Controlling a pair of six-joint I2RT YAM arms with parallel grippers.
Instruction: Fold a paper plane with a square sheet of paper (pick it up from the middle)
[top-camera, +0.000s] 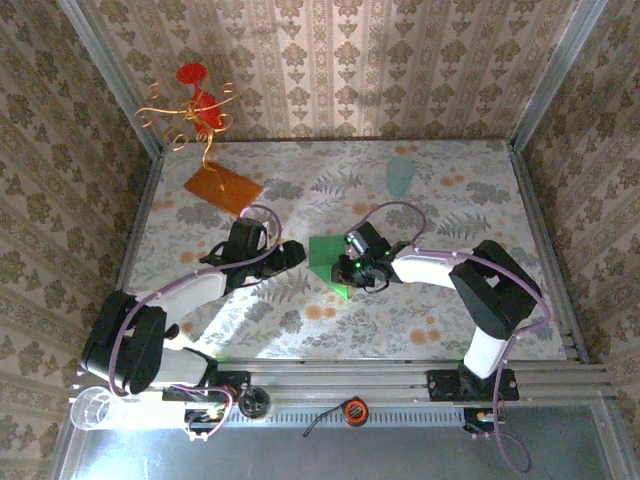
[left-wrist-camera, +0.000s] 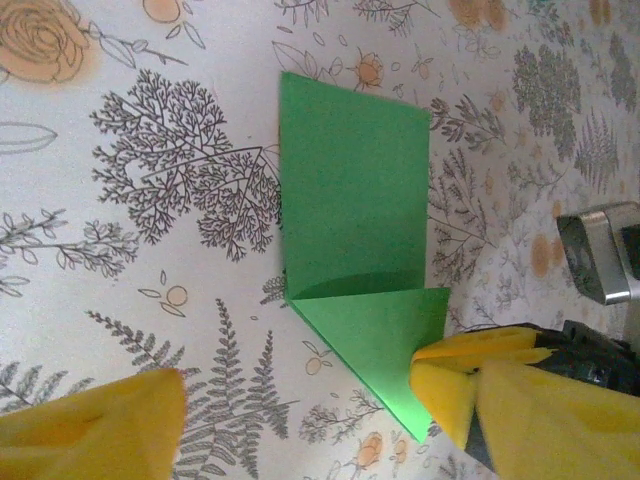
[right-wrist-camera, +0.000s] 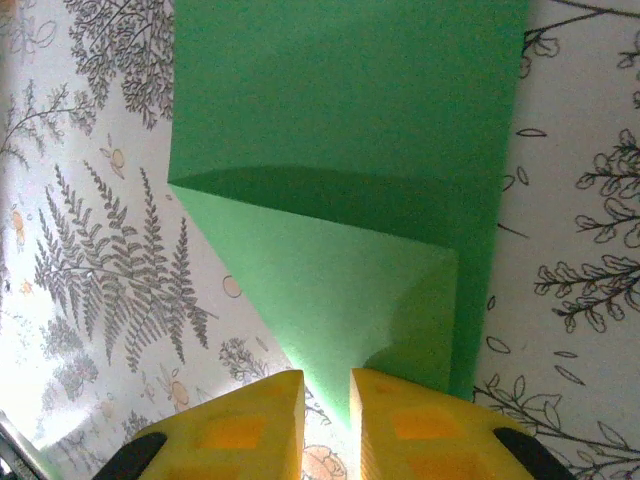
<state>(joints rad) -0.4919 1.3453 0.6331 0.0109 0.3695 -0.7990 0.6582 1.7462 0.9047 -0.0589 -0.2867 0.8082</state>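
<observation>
Early fold in progress: the green paper (top-camera: 322, 254) is lying on the flowered table (top-camera: 310, 190), directly between the two claws, with one end turned over into a triangular flap (right-wrist-camera: 340, 290). It is not yet showing a narrow dart form. The flap is arching slightly off the layer beneath and casting a shadow along its crease. The right claw (right-wrist-camera: 327, 380) is sitting at the flap's point, its yellow fingers (right-wrist-camera: 250, 420) standing a narrow slit apart with the point running toward that slit. Because the gap is showing, the claw is judged to be resting at the paper rather than clamping it. The left claw (top-camera: 293, 255) is gaping wide and holding nothing, with the paper lying just ahead of it. The step in hand appears to be setting this first diagonal fold. The next move is probably calling for one claw to pin the sheet while the other presses along the crease until the flap lies flat — then a matching flap on the opposite corner. Counted: one green paper, one flap and two claws. Well beyond the left claw, one orange board (top-camera: 222, 187) is carrying one wire ornament (top-camera: 195, 105). Beyond the right claw one pale green cup (top-camera: 401, 176) is standing, and behind the left claw, by its arm's base, one clear cup (top-camera: 90, 408).
</observation>
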